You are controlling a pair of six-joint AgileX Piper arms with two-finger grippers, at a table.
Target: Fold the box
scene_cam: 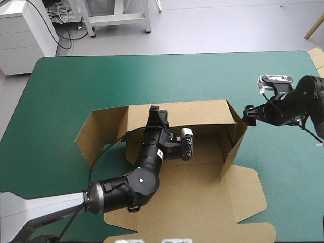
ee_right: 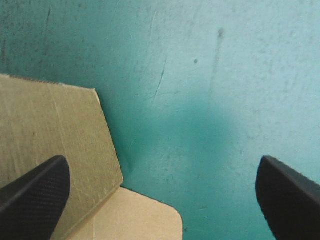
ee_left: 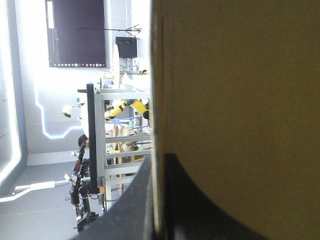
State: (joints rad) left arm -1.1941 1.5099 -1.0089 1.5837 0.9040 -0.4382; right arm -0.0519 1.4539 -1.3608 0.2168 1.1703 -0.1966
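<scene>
The brown box (scene_cam: 195, 200) sits in the middle of the table (scene_cam: 152, 76), on the teal-green cover, and its flat lid reaches the near edge. Its far wall (scene_cam: 197, 112) and right wall (scene_cam: 232, 147) stand raised. The left panel (scene_cam: 98, 132) swings outward toward the left edge.

The left arm (scene_cam: 124, 190) comes in from the near left corner across the lid and into the tray. The left jaws sit on the top edge of the far wall, left of its middle. From the left wrist, the thin board edge (ee_left: 158, 100) runs up between them, and they are all but closed on it.

The right arm (scene_cam: 288, 104) reaches in from the right edge. The right jaws are just outside the box's far right corner. I cannot tell whether they touch it. From the right wrist they stand wide apart and hold nothing, with bare cover (ee_right: 210, 100) between them. A raised panel (ee_right: 50, 125) of the box lies beside one of them.
</scene>
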